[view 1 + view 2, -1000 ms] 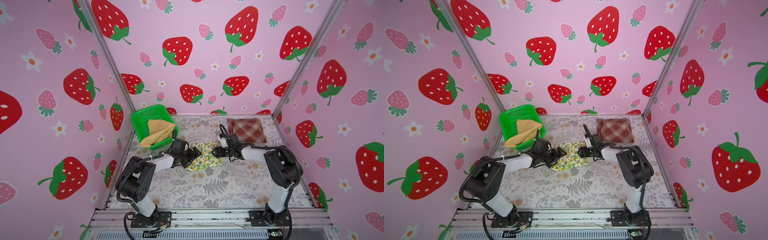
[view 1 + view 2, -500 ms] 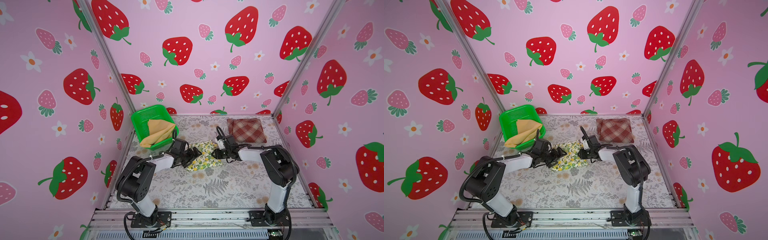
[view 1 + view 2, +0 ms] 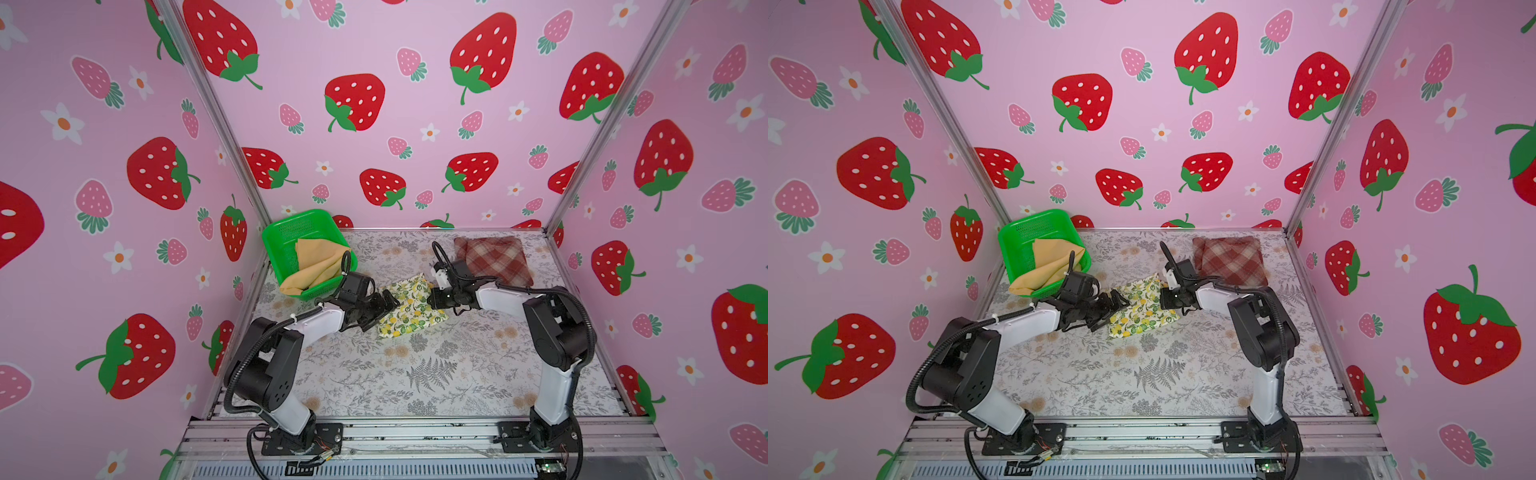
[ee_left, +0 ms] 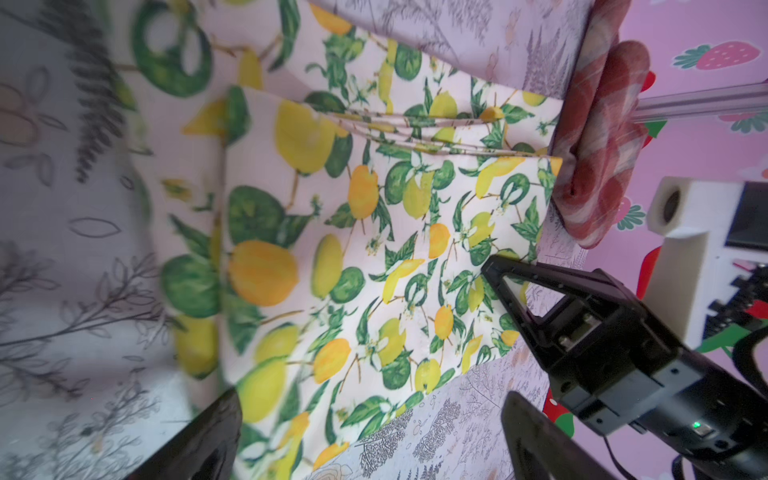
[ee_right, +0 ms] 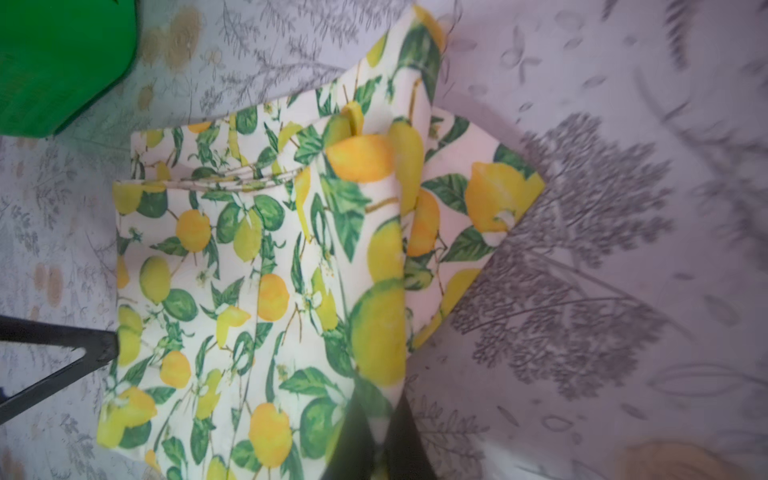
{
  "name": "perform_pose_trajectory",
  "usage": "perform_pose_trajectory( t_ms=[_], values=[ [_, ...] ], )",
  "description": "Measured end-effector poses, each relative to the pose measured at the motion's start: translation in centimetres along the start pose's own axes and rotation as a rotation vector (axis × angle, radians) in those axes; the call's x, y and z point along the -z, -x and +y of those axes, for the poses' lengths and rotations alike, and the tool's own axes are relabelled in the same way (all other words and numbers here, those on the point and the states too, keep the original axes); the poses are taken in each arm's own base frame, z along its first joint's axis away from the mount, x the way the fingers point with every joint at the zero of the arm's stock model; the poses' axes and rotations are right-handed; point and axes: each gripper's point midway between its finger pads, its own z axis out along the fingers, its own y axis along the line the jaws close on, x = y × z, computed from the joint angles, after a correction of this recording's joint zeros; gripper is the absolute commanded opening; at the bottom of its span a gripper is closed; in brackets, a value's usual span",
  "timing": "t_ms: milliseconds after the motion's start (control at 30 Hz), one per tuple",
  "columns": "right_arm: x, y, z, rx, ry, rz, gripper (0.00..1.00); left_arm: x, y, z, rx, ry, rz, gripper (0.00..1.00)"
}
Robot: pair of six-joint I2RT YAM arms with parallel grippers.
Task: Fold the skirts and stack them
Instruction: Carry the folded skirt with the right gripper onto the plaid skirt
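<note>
Lemon skirt (image 3: 409, 309), the nearest of the three, lies folded in layers mid-surface, with only bare surface (image 3: 415, 386) in front of it. Your right pincer (image 3: 429, 298) is clamped tight on the edge nearest it, and the right wrist view shows cloth pinched between the closed fingers. Your left pincer (image 3: 382, 314) is spread wide at the opposite edge and holds nothing. In the left wrist view the cloth's border lies between its fingers.

I read this as the pick-up before stacking, or perhaps one more fold. To do it well, slide the left pincer in low and close it on every layer, not just the top one, before either arm rises. Then lift both ends together and level, keeping light tension so the fold doesn't spill open.

Farther back on the right, the plaid skirt (image 3: 494, 259) sits folded near the rear wall. It looks like the base of the stack, so land squarely on it. Back left, the mustard skirt (image 3: 316, 266) hangs unfolded over the rim of the green basket (image 3: 291, 232).
</note>
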Motion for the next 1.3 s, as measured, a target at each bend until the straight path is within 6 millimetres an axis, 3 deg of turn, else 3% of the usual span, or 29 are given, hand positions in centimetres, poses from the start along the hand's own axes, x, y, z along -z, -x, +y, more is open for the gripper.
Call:
perform_pose_trajectory(
  t_ms=[133,300,533,633,900,1300],
  values=[
    [2.1,3.8,-1.2,0.038,-0.106,-0.041,0.0,1.6,2.0,-0.5,-0.001,-0.012,-0.058,0.99],
    [5.2,7.5,-3.0,0.058,-0.197,-0.071,0.0,1.8,2.8,0.1,0.014,-0.005,-0.073,0.99],
    [11.4,14.0,-8.1,0.03,-0.312,-0.136,0.0,0.4,2.5,0.8,0.042,0.002,-0.041,0.99],
    [13.3,15.8,-10.7,0.01,-0.363,-0.158,0.0,0.1,2.5,0.7,0.051,-0.009,-0.036,0.99],
    [15.0,16.4,-16.3,-0.042,-0.466,-0.105,0.0,0.0,2.5,0.6,0.055,-0.02,-0.031,0.98],
    [16.9,15.3,-21.0,-0.124,-0.497,-0.087,0.0,0.1,2.9,0.9,0.059,-0.018,-0.039,0.99]
  ],
)
